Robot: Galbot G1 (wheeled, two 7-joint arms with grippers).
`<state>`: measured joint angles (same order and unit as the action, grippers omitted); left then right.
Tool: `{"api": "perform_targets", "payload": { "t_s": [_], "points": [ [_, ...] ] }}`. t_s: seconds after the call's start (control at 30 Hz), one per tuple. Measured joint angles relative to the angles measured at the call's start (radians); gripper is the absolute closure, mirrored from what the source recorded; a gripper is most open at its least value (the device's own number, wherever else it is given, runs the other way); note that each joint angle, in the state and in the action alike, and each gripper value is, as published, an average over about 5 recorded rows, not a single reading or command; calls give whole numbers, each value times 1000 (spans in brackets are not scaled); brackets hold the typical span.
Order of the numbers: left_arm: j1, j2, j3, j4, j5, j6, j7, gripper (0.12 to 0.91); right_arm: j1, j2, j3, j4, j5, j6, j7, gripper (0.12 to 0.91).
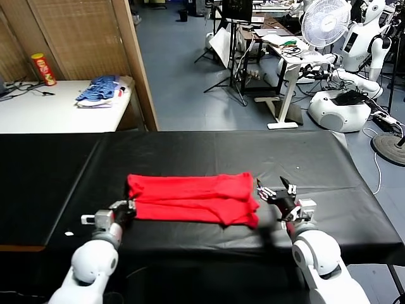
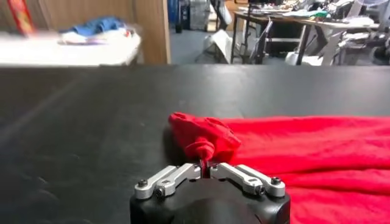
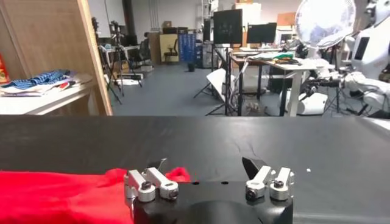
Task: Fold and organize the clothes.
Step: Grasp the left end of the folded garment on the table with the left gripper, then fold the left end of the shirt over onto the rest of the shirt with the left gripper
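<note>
The red T-shirt point(image 1: 190, 197) lies folded into a long flat strip across the near middle of the black table point(image 1: 221, 152); no print shows. My left gripper point(image 1: 126, 208) is at the strip's left near corner, shut on a pinch of red cloth, as the left wrist view shows point(image 2: 204, 165), with the shirt point(image 2: 304, 152) stretching away from it. My right gripper point(image 1: 275, 190) is open just off the strip's right end, well above the table. In the right wrist view the right gripper point(image 3: 206, 167) holds nothing and the shirt's end point(image 3: 55, 195) lies beside one finger.
A white side table point(image 1: 44, 114) at the back left carries a blue striped pile of garments point(image 1: 101, 90) and a red can point(image 1: 43, 68). A wooden partition point(image 1: 136, 57) stands behind it. A fan point(image 1: 326, 22), desks and a white robot point(image 1: 354, 76) stand beyond the table.
</note>
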<state>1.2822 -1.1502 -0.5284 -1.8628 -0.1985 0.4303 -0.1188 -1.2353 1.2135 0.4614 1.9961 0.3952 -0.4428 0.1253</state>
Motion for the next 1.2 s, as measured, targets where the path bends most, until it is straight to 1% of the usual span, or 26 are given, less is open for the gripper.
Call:
{"api": "perform_targets", "payload": {
  "t_s": [0.1, 0.2, 0.3, 0.37, 0.47, 0.63, 0.73, 0.93, 1.07, 1.2],
  "points": [
    [9, 81, -29, 3, 89, -16, 2, 872, -9, 6, 3, 14, -4, -3, 1, 227],
    [17, 152, -47, -8, 148, -17, 1, 872, -16, 13, 1, 26, -15, -7, 1, 227],
    [23, 182, -43, -39, 160, 2, -1, 872, -24, 18, -1, 38, -29, -12, 2, 227],
    [25, 178, -26, -72, 133, 26, -4, 872, -30, 20, 2, 46, -36, -16, 3, 227],
    [19, 147, 18, -136, 47, 72, -24, 872, -42, 22, 11, 59, -42, -18, 4, 227],
    [-8, 64, 118, -240, -154, 173, -84, 872, -64, 25, 31, 76, -49, -18, 4, 227],
    [-29, 11, 174, -269, -215, 200, -96, 872, -78, 25, 44, 85, -49, -18, 4, 227],
    [-61, -73, 260, -265, -212, 190, -90, 872, -91, 31, 55, 89, -56, -19, 3, 227],
    [-77, -120, 293, -240, -202, 178, -86, 872, -91, 37, 50, 88, -64, -20, 3, 227],
    [-86, -164, 315, -207, -163, 159, -68, 872, -88, 39, 46, 87, -66, -21, 1, 227]
  ]
}}
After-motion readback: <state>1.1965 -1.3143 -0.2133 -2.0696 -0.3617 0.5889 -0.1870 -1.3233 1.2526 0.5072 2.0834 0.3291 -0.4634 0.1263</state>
